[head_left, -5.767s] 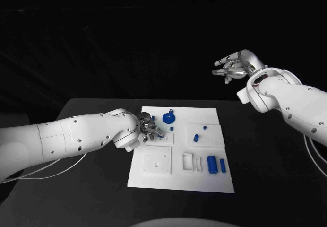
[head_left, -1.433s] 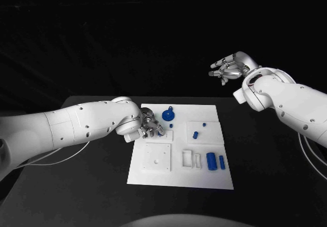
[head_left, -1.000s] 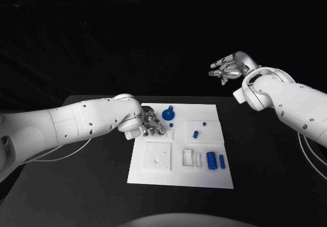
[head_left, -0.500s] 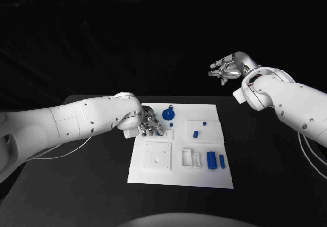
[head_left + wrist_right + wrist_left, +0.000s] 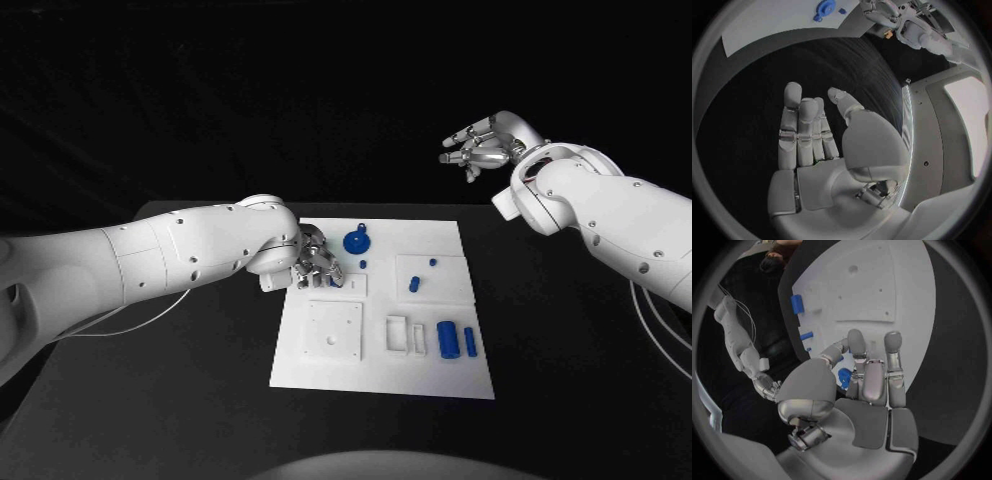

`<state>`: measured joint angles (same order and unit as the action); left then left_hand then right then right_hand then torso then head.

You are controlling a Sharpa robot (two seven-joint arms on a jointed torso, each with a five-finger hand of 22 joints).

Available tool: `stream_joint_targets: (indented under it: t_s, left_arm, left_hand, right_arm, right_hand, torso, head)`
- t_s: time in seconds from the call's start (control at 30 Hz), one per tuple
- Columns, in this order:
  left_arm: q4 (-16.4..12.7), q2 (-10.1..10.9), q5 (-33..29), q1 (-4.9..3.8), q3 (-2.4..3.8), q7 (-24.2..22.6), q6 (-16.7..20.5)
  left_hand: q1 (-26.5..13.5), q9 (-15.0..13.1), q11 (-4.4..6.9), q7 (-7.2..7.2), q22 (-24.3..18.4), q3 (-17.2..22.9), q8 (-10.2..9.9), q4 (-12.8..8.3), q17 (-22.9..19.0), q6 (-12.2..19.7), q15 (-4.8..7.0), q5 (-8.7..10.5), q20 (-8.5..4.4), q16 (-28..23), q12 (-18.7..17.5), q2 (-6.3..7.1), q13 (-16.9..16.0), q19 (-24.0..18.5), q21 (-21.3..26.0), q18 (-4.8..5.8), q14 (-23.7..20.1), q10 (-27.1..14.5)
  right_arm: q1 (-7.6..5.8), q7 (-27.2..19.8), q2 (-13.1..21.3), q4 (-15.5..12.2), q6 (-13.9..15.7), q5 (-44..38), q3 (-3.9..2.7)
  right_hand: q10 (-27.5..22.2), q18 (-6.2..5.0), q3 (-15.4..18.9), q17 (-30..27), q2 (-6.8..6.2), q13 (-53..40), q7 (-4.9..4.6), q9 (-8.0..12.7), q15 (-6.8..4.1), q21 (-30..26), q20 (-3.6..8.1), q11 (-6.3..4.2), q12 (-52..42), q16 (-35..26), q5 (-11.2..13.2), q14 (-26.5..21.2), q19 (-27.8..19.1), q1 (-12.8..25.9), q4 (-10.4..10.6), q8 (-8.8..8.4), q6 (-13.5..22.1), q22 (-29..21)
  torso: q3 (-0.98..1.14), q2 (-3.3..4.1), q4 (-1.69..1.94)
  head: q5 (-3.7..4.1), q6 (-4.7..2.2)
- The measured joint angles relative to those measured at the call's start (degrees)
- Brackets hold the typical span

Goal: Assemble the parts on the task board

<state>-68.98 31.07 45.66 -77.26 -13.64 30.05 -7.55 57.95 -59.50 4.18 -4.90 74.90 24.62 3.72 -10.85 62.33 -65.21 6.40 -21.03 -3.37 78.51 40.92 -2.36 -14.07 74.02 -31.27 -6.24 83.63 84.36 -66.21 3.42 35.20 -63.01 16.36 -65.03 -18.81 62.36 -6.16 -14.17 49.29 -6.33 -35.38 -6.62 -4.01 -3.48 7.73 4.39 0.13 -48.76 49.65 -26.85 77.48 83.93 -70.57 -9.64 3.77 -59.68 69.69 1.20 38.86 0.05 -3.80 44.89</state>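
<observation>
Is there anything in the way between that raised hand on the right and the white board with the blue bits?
Nothing visible blocks it. The right hand hangs open above the table's far edge, well away from the task board. Between them lies only bare black table. The left hand works at the board's opposite side.

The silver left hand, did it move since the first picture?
Yes, a little. The silver left hand has tilted slightly, its fingertips staying at nearly the same spot over the small white plate. The board itself stayed put.
</observation>
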Motion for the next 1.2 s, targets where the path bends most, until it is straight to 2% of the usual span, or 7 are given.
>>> stream_joint_targets:
  t_s: [0.63, 1.2]
  left_arm:
    - [0.5, -0.3, 0.41, 0.03, -0.02, -0.36, 0.48]
    - [0.94, -0.48, 0.43, 0.02, 0.01, -0.52, -1.1]
  left_hand:
    - [-0.21, 0.0, 0.0, 0.0, 0.03, 0.14, 0.1, 0.13, 0.0, 0.0, 0.0, -0.1, 0.01, 0.22, 0.24, -0.21, -0.01, -0.01, -0.09, 0.01, 0.0, 0.0]
    - [-0.24, 0.0, 0.0, 0.0, 0.02, 0.09, 0.02, 0.07, 0.04, 0.0, 0.0, -0.1, 0.2, 0.22, 0.23, -0.24, -0.01, -0.21, -0.23, 0.01, 0.0, 0.0]
  right_arm:
    - [0.0, -0.03, -0.04, 0.02, -0.6, -0.04, 0.0]
    - [0.13, -0.01, -0.28, 0.33, -1.35, -0.24, 0.01]
  right_hand:
    - [0.0, 0.0, -0.19, -0.02, 0.0, 0.02, 0.05, 0.0, 0.0, 0.0, 0.0, 0.0, 0.0, 0.0, 0.0, 0.0, 0.0, 0.0, -0.19, 0.0, -0.05, 0.02]
    - [0.0, 0.0, -0.49, -0.08, 0.0, 0.08, 0.07, 0.0, 0.0, 0.01, 0.0, 0.0, 0.0, 0.0, 0.0, 0.0, 0.0, 0.0, -0.49, 0.0, -0.07, 0.23]
  torso:
    - [-0.03, 0.0, 0.0]
    - [0.0, -0.01, -0.04]
  head:
    - [0.01, 0.08]
    - [-0.08, 0.37]
